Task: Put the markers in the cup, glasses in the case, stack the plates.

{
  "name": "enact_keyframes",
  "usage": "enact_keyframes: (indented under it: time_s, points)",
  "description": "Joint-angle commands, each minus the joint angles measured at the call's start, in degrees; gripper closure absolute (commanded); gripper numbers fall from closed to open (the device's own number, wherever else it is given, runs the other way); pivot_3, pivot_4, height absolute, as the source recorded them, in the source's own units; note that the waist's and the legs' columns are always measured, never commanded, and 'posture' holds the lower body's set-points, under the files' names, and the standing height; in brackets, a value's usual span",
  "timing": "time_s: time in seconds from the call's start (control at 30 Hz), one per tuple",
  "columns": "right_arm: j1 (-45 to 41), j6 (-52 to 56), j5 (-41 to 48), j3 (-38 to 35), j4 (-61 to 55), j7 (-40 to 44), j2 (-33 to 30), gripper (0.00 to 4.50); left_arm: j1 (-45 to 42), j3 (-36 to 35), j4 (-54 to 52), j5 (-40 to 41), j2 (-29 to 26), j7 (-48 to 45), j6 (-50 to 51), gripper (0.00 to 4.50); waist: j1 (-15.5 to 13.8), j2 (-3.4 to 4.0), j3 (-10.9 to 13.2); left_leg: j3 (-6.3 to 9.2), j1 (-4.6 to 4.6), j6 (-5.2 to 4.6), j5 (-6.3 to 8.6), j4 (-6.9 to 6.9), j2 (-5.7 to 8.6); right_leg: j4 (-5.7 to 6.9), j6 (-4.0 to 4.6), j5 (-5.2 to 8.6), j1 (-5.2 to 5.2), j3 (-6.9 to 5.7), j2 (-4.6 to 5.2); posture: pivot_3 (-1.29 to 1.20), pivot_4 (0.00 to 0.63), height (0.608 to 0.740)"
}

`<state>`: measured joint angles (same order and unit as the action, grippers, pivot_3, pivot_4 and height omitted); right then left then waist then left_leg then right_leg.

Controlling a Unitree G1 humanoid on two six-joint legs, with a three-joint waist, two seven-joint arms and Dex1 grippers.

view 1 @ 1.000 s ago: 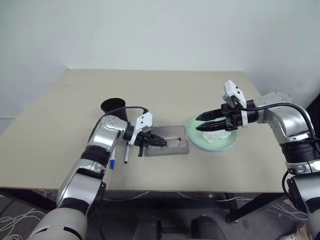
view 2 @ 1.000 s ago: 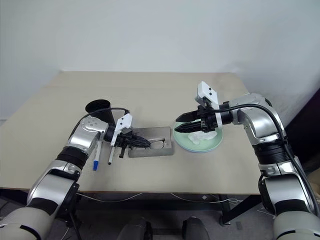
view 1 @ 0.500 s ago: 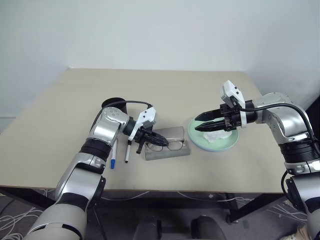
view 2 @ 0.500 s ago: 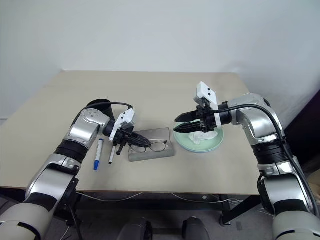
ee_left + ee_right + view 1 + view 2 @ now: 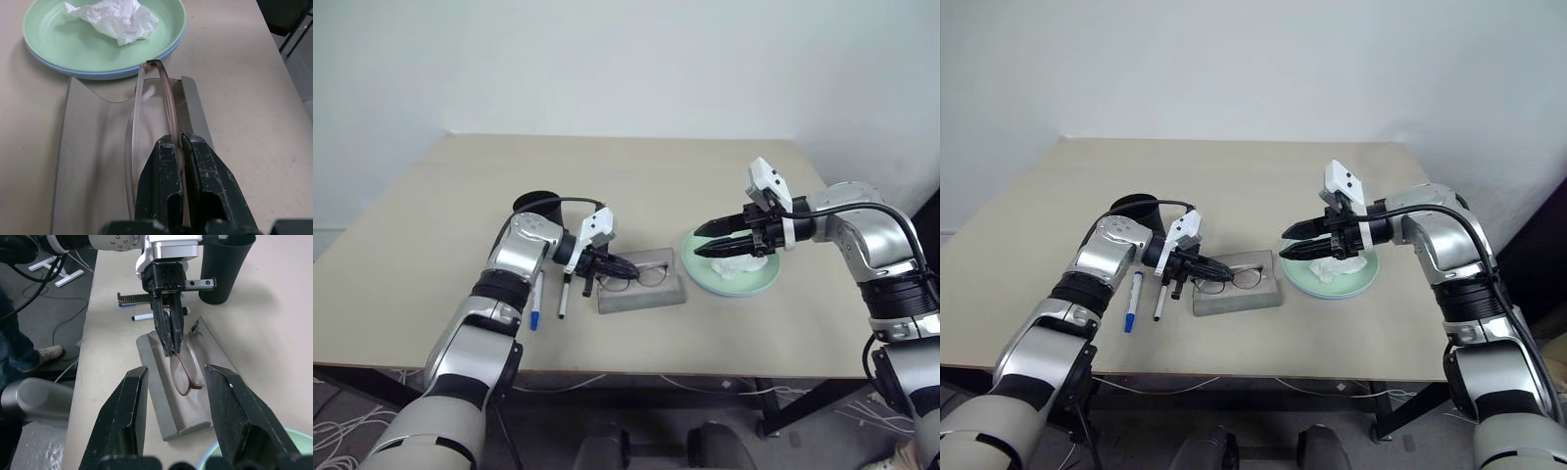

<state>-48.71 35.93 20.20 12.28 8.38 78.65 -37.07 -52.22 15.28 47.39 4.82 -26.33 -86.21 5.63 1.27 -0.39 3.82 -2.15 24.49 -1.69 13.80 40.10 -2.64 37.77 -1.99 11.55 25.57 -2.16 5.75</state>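
Note:
My left gripper (image 5: 623,266) is shut on the dark-framed glasses (image 5: 643,278) by the bridge, seen close up as the glasses (image 5: 169,103). It holds them over the grey case (image 5: 646,295); I cannot tell whether they touch it. Left of the case two markers lie on the table, the blue-capped one (image 5: 534,303) and the black-capped one (image 5: 562,297). The black cup (image 5: 534,203) stands behind my left arm, partly hidden. The mint green plate (image 5: 760,280) rests on the blue plate (image 5: 100,75). My right gripper (image 5: 696,241) hovers open above their left rim.
A crumpled white tissue (image 5: 737,266) lies in the green plate. The beige table (image 5: 636,176) has bare room at the back and left. Its front edge runs close below the case and markers.
My left forearm has lifted in front of the cup. The glasses swung toward the case's front edge and came back over its middle. My right arm has not moved.

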Motion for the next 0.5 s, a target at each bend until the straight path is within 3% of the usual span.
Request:
enact_keyframes:
  time_s: [0.03,0.5]
  points:
    - [-0.9,-1.0,0.1,-0.8,-0.4,-0.1,0.0,2.53,-0.8,-0.6,-0.5,-0.2,0.4,-0.6,-0.8,4.48,0.0,0.00,0.0,0.00,0.00,0.00,0.00,0.00,0.00,0.00,0.00,0.00,0.00,0.00,0.00,0.00,0.000,0.702]
    - [-1.0,-0.5,0.4,-0.9,-0.9,-0.4,0.2,2.53,2.6,1.6,-5.7,-0.8,0.3,-3.0,6.7,4.48,0.0,0.00,0.0,0.00,0.00,0.00,0.00,0.02,0.00,0.01,0.02,-0.02,0.00,0.00,0.00,0.00,0.000,0.702]
